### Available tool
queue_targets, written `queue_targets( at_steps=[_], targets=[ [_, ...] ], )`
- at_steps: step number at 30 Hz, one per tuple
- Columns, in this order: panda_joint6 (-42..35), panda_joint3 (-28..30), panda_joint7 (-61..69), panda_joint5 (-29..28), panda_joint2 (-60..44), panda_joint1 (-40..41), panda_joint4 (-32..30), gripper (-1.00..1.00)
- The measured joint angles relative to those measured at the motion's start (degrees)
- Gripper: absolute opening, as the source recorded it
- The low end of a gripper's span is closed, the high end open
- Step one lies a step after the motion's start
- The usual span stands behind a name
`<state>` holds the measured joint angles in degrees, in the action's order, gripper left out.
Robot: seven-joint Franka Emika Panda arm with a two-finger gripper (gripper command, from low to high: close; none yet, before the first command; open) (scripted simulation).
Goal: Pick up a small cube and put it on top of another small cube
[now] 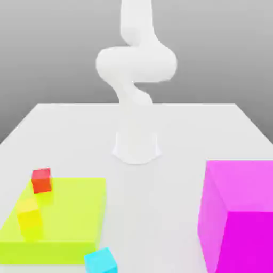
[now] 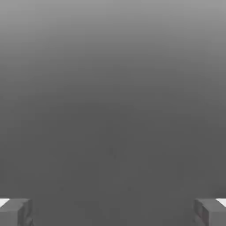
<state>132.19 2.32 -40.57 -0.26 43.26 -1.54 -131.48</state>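
In the exterior view, the white, smooth-shelled robot arm [image 1: 136, 69] is rising from its round white base [image 1: 136, 146] near the middle of the flat white table [image 1: 176, 213], bending into a thick curl above the base and running up out of the top of the picture. A flat, square, lime-green slab [image 1: 66, 221] is lying towards the table's near corner on the exterior view's left. A small red cube [image 1: 41, 180] is sitting at the slab's far corner on that same side, and a small yellow cube [image 1: 28, 214] is sitting nearer the camera along the slab's edge on the exterior view's left, apart from the red one. A small cyan cube [image 1: 101, 261] is resting on the table itself, just beside the slab's near edge, close to the table's near edge. A large magenta block [image 1: 240, 216] is standing towards the near corner on the exterior view's right, well apart from the slab and the three cubes. In the hand view, the gripper [image 2: 113, 212] is hanging released, its two grey fingertips [image 2: 15, 212] showing spread far apart with nothing between them, and a plain grey backdrop is stretching out beyond them.
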Motion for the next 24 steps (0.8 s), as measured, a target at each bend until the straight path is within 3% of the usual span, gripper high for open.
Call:
queue_targets(
  at_steps=[12,24],
  targets=[
    [2.21,12.56,26.56,0.16,-11.74,-7.77,1.40,0.00],
    [4.60,25.74,55.58,4.20,-23.12,-14.68,2.72,0.00]
  ],
)
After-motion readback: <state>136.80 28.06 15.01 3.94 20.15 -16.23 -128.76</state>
